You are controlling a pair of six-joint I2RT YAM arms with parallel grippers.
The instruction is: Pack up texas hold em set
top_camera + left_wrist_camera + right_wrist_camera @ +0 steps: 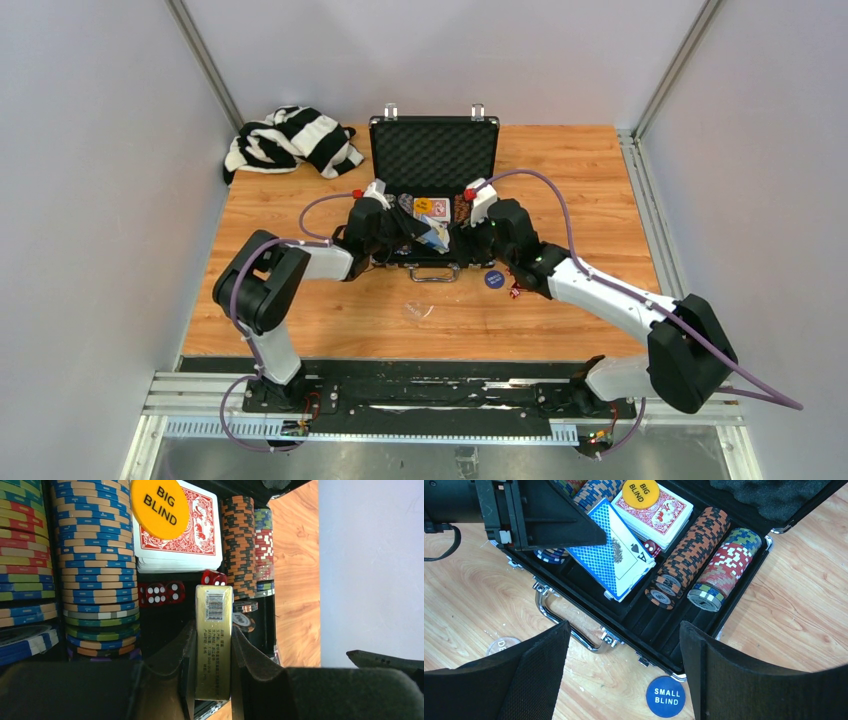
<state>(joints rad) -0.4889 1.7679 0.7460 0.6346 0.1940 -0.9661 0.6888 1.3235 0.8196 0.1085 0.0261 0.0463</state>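
**Blue deck going into the case; two buttons loose out front**

- Nearest, on the table in front of the briefcase (433,152): the blue SMALL BLIND button (665,694) lies just off the front rim, right of the silver handle (569,625). A pale dealer button (502,644) lies left of the handle. Both are outside the case.
- Right tool (624,626): hangs above the briefcase's front rim, fingers spread wide, holding nothing.
- Left tool (213,645): clamped on the blue card deck (619,555), gripping it by its broad faces. The deck is tilted over the middle compartment of the briefcase, its far end close to the red dice (161,592). Whether it touches the floor of the case cannot be told.
- Inside the briefcase: chip rows (95,555) fill the slots either side of the middle. The red deck (664,515) sits at the back of the middle compartment with the yellow BIG BLIND button (640,491) on top.
- Lid stands upright at the back.
- Beyond the briefcase's rear left corner: striped cloth (290,140), close beside the open lid.

Judgement: the step in hand is seating the second deck. The next move likely calls for levelling it into the free slot in front of the red deck, clear of the dice, then letting go. The buttons and the lid remain to be dealt with.
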